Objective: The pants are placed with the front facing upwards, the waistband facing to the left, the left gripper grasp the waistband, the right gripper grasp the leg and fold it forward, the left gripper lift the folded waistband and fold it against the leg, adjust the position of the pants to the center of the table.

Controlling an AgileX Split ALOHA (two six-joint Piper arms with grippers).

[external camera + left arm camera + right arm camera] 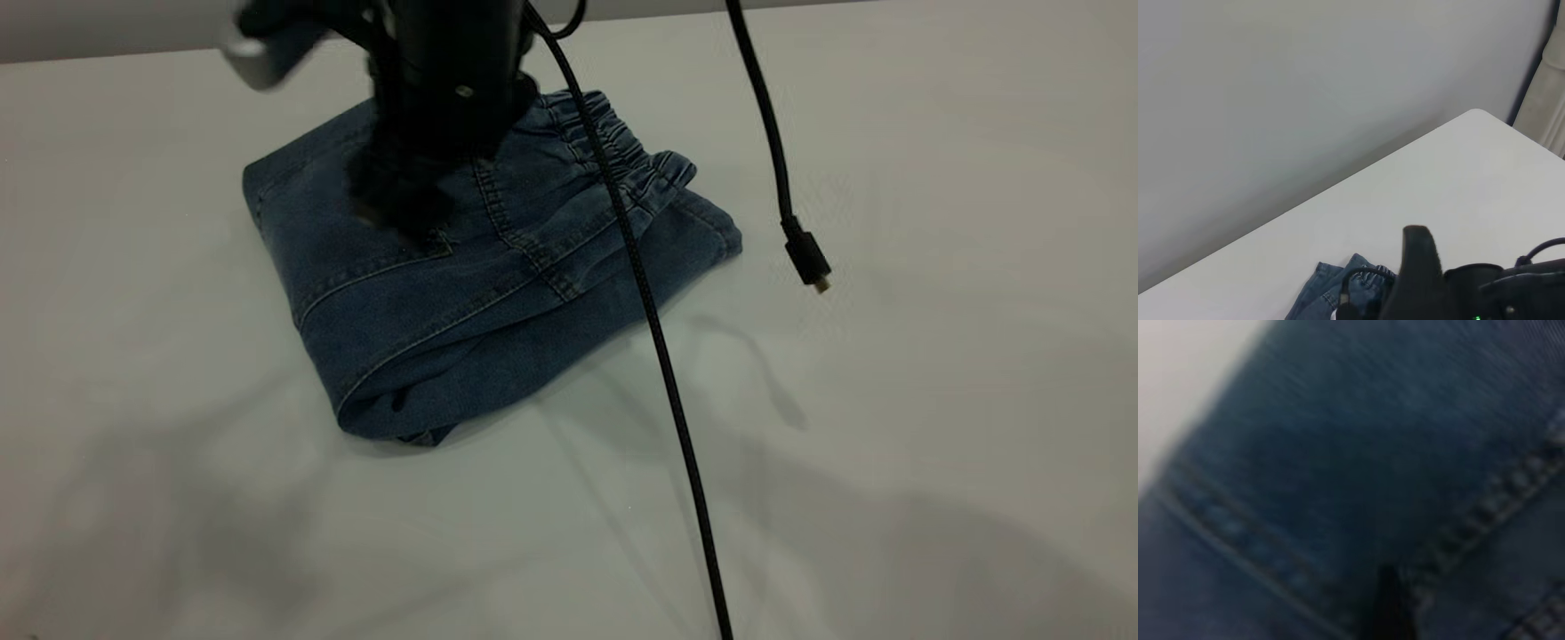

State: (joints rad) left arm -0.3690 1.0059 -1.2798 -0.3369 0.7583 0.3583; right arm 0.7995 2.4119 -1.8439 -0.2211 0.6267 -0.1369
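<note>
- table (933, 462): white, bare at the near side, soft shadows on it.
- braided black cable (677, 409): hangs across the view from the near edge up to the far edge, passing in front of the right part of the pants.
- second black cable (772, 133): right of the first, ends in a loose plug (809, 262) hanging above the table, just right of the pants.
- pants (427, 302): folded into a compact denim bundle, left of centre and toward the far side of the table. Rounded fold edge faces near, tan stitching on top.
- leg (702, 233): lower layer of the bundle, its edge pokes out at the right from under the waistband.
- waistband (622, 156): gathered elastic, lies on top along the far-right edge of the bundle, over the leg layer.
- right gripper (400, 200): blurred dark, comes down from the far edge onto the top of the bundle at its far-left part and touches the denim. Open or closed: cannot tell.
- right wrist view: filled with denim (1338, 453) very close up, with seams and a sliver of table (1178, 380).
- left gripper: out of the exterior view, but its dark finger shows at the bottom of the left wrist view. Left wrist view looks from higher up over a dark arm part (1421, 267), a bit of the pants (1318, 293), the table's (1451, 180) far corner and a grey wall (1305, 80).
</note>
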